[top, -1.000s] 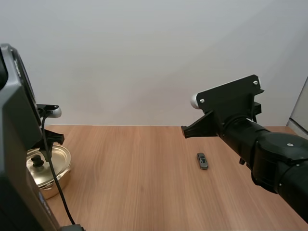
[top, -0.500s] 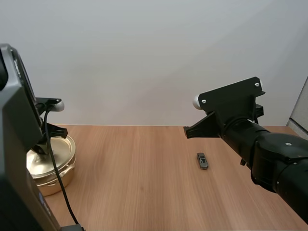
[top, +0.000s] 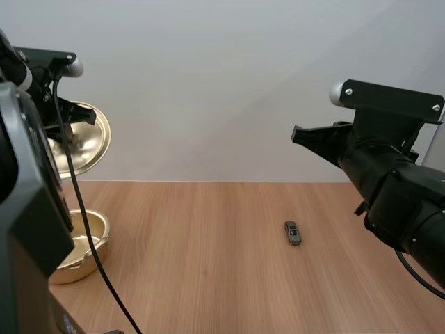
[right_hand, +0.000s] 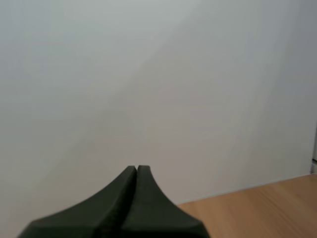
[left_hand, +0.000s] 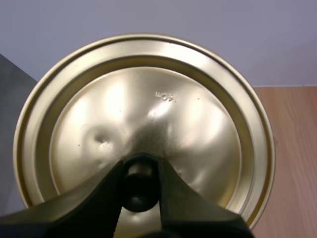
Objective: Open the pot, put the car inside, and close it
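Clamping the knob (left_hand: 139, 187) of the lid (left_hand: 148, 109), left gripper (left_hand: 140, 167) holds it high over open pot (top: 96, 229) at table's (top: 208, 285) left edge; right gripper (right_hand: 136, 171) pressed together, aloft; car (top: 293, 232) nearer right edge.

Uncovered pot (top: 85, 267), lid (top: 87, 142) well above; open tabletop (top: 208, 278) around car (top: 293, 232).

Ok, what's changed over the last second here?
The left gripper, shut on the lid, has lifted it off the pot and holds it tilted high above. The right gripper, shut on nothing, rose and shifted right. The pot and the car stayed put.
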You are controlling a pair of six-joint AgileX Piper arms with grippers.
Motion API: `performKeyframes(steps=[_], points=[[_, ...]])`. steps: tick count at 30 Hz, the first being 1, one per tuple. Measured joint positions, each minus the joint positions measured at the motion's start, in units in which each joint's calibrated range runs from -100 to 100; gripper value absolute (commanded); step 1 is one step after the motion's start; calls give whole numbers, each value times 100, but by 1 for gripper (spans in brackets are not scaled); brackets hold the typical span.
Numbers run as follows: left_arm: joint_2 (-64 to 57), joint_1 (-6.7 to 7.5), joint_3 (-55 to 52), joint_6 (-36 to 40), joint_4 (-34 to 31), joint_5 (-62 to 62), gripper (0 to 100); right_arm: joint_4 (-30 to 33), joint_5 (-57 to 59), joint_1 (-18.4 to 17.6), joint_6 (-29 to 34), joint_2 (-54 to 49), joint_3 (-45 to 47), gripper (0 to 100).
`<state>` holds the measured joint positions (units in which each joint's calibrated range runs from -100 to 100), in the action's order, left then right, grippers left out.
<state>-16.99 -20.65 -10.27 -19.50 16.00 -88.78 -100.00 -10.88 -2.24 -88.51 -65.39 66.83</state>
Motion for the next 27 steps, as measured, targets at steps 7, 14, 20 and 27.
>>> performKeyframes(steps=[7,14,20,27], points=[[-312,0,600,-24,297,-479,0,691,1736,0,325,0,-398,0],[-440,0,870,-24,401,-803,0,1868,3282,0,344,20,-1443,0],[-466,0,870,-24,558,-1026,0,2727,3016,7,344,110,-2016,0],[-466,0,870,-24,579,-1122,0,2511,2913,53,380,327,-2028,0]])
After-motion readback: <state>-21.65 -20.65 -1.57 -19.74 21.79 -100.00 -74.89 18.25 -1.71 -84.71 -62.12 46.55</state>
